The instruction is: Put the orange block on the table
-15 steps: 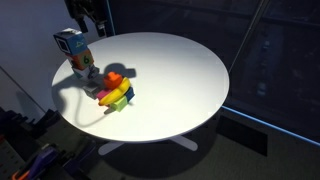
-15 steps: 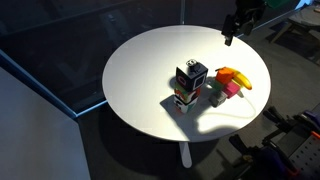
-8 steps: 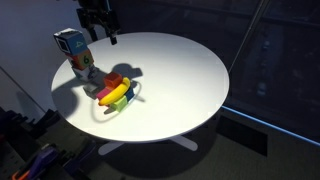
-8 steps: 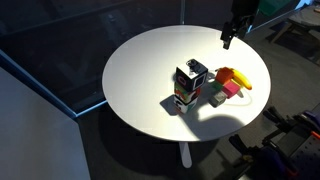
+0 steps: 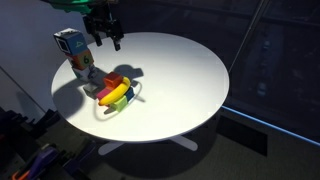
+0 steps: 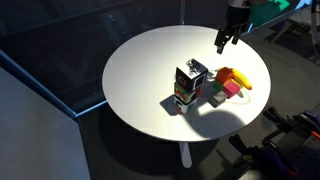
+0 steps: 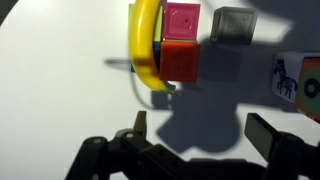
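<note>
Orange block (image 7: 181, 60) at upper centre of wrist view, touching yellow piece (image 7: 146, 45) and pink block (image 7: 182, 19): best centre the empty, spread-apart hand (image 7: 200, 132) above it, descend straight, release on bare surface (image 7: 60, 80).

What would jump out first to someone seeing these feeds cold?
The bright cluster near the edge of the round white table: the orange block bunched with a curved yellow piece and a pink block, next to a tall stack of printed cubes. Then the gripper, open and empty, hanging over the table close to that cluster.
</note>
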Action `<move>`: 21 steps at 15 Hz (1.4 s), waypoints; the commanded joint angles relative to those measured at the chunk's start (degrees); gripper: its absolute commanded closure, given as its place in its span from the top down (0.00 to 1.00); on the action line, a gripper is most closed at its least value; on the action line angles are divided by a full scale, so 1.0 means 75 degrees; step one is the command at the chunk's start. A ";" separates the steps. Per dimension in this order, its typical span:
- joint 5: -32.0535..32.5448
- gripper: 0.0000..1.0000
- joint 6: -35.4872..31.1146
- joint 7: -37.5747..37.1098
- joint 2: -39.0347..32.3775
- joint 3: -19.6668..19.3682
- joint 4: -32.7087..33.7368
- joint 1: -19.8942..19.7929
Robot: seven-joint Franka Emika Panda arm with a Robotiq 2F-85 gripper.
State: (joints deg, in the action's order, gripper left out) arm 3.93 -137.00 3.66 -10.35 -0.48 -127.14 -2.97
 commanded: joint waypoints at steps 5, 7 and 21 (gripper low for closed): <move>-0.0549 1.00 -0.0020 0.0063 -0.0149 -0.0054 -0.0076 -0.0017; -0.0492 1.00 -0.0036 0.0040 -0.0199 -0.0087 -0.0106 -0.0018; -0.0425 1.00 0.0008 0.0000 -0.0291 -0.0182 -0.0096 0.0013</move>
State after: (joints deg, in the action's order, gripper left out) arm 0.77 -137.11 3.65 -12.55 -1.79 -127.95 -2.95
